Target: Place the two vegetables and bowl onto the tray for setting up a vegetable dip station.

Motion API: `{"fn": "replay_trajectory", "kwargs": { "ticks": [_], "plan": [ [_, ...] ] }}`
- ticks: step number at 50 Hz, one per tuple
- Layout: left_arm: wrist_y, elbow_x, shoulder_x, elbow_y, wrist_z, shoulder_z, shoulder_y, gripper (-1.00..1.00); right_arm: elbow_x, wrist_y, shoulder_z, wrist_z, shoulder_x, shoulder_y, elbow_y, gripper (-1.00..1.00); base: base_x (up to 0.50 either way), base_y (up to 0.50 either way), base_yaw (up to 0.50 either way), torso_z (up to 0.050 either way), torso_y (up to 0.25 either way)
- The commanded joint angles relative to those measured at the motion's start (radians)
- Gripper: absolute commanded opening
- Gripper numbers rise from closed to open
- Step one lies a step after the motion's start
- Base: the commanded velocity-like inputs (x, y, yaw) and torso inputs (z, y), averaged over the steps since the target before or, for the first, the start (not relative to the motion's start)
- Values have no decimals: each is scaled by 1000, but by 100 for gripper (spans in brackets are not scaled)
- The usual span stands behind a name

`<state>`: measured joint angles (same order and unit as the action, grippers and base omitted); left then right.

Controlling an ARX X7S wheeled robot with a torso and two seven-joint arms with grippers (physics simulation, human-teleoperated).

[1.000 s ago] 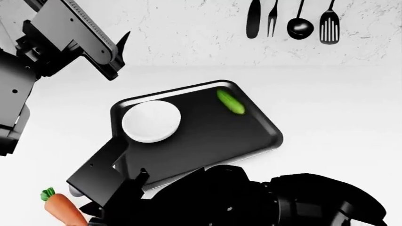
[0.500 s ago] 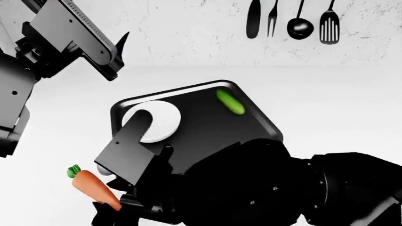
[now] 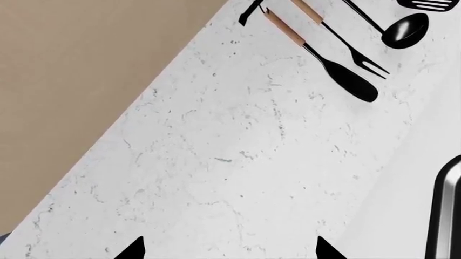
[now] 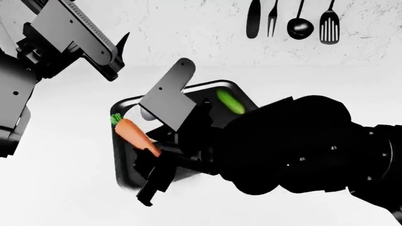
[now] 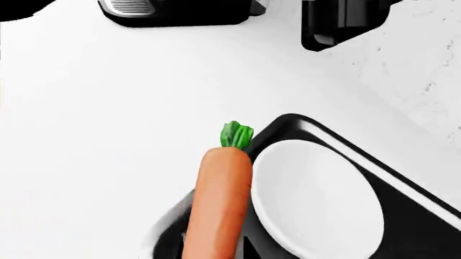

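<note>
The right gripper (image 4: 152,147) grips the carrot (image 4: 133,133) over the tray's (image 4: 121,167) left edge. The cucumber (image 4: 230,101) lies at the tray's far side. The left gripper (image 4: 116,59) hangs above, apart.

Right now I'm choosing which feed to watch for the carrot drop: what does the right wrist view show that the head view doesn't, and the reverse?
Only the right wrist view shows most of the white bowl, with the carrot close beside its rim. Only the head view shows the cucumber on the tray, the wall utensils and the raised left claw. Both show the carrot, held in the right claw, and the black tray.
</note>
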<state>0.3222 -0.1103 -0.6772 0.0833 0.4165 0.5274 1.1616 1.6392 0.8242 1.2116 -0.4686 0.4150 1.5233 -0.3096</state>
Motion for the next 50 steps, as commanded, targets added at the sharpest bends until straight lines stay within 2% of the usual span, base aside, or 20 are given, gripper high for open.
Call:
{"fn": "replay_trajectory", "kwargs": {
  "ticks": [1,5,11,18,25,26,32,38,50],
  "plan": [
    [-2,0,2,7,1,2,4,100,-31,66,-5,31,100,75,54,-100,0,0,0,0,0],
    [1,0,1,4,1,2,8,100,-58,95,18,47,127,85,56,-100,0,0,0,0,0],
    [5,-1,-1,1,-1,-2,16,100,-204,142,103,194,173,93,93,-100,0,0,0,0,0],
    [11,-2,-6,-5,-2,-4,17,100,-225,183,133,234,183,114,138,-100,0,0,0,0,0],
    [12,-1,-7,-7,-4,-4,16,100,-180,197,107,150,145,120,289,-100,0,0,0,0,0],
    [11,0,-7,-6,-4,-4,17,100,-167,184,88,84,120,115,368,-100,0,0,0,0,0],
    [13,2,-6,-6,-4,-2,21,100,-195,156,82,102,103,121,426,-100,0,0,0,0,0],
    [13,3,0,-3,-6,2,21,100,-219,82,45,46,65,106,515,-100,0,0,0,0,0],
    [24,6,6,-10,-4,11,29,100,-218,62,39,6,-22,93,619,-100,0,0,0,0,0]
  ]
}}
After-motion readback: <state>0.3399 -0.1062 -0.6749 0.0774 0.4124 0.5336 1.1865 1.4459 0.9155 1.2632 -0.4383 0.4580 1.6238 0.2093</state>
